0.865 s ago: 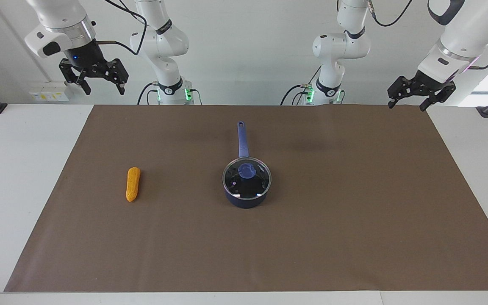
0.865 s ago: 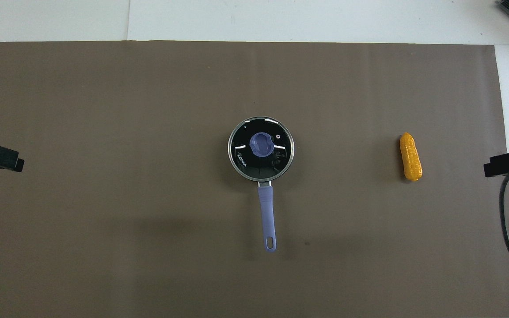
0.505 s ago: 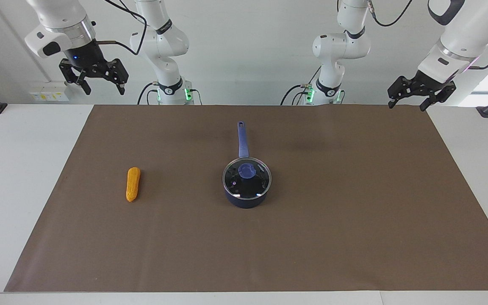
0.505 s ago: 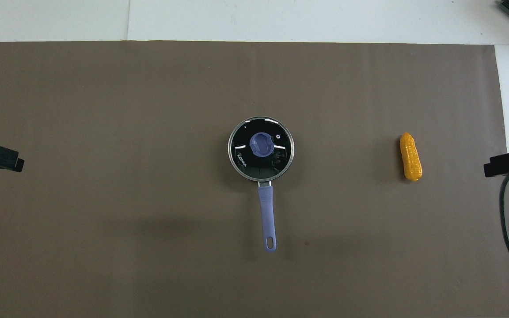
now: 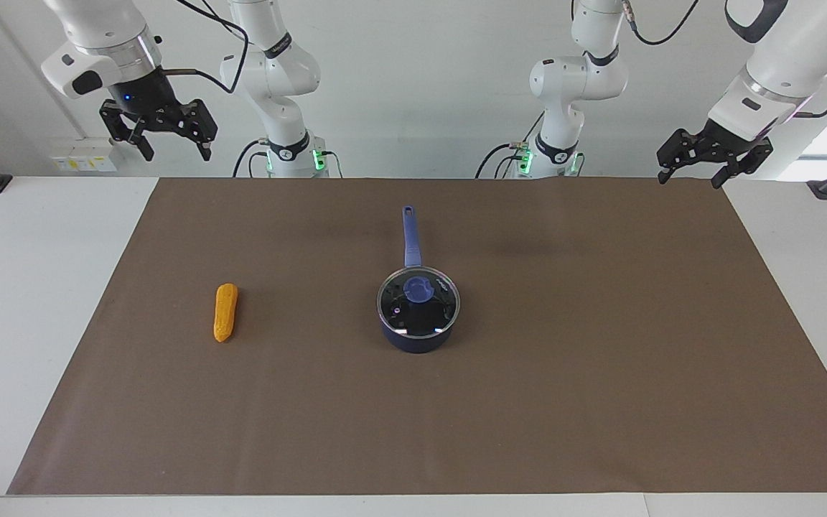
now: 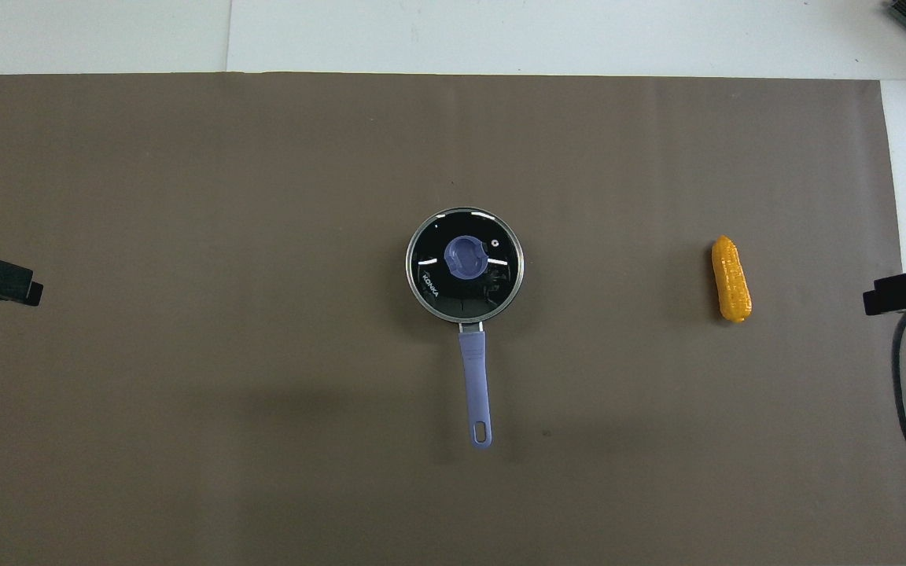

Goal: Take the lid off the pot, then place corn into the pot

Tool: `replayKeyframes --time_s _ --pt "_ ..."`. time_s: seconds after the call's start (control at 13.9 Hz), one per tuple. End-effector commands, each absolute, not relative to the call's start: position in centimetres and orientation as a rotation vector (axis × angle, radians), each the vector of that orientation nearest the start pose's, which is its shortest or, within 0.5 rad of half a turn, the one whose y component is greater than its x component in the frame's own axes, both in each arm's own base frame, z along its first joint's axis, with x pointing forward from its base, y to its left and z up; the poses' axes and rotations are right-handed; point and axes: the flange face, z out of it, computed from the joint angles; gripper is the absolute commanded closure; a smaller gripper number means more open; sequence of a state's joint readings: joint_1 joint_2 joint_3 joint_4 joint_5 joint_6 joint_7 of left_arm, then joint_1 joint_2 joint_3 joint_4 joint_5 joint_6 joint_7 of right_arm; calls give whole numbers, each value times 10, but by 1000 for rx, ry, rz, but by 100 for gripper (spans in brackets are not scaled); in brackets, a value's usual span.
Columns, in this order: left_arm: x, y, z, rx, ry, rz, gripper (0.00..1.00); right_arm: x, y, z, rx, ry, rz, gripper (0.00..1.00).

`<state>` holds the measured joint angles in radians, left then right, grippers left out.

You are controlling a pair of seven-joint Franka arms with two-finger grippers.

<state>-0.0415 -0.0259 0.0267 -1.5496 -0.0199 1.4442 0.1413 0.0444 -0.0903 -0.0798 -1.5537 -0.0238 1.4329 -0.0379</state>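
The right gripper (image 5: 167, 138) hangs high over the right arm's end of the table, above the mat, about midway between its edge nearest the robots and its far edge; its fingers are spread and hold nothing. Below it, the corn (image 5: 225, 311) lies flat on the mat, lengthwise toward the robots, well apart from the pot.

The pot (image 5: 418, 332) sits at the middle of the mat, its handle (image 5: 410, 235) pointing straight toward the robots. The lid (image 5: 418, 301) rests on it, level, its blue knob (image 5: 420, 289) at centre.

At the left arm's end, the left gripper (image 5: 693, 166) hangs in the air over the mat, also about midway between those edges, fingers spread and empty. Both arms wait clear of the pot and corn.
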Motion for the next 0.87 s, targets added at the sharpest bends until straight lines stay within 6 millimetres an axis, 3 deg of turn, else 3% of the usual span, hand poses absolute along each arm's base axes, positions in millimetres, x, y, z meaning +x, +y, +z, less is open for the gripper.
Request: replayKeyframes --time_s 0.0,0.14,0.43,0.79 --pt "532 -9 642 -3147 249 127 0 506 -30 673 -3157 -39 43 0" --pt "532 -14 642 -3145 263 125 0 500 -28 667 -3151 -41 50 0" --pt "532 -24 641 -3144 287 122 0 511 -30 653 -3149 -36 -8 0" --pt "535 -68 632 -3131 392 104 0 523 -36 619 -3149 -26 -33 0"
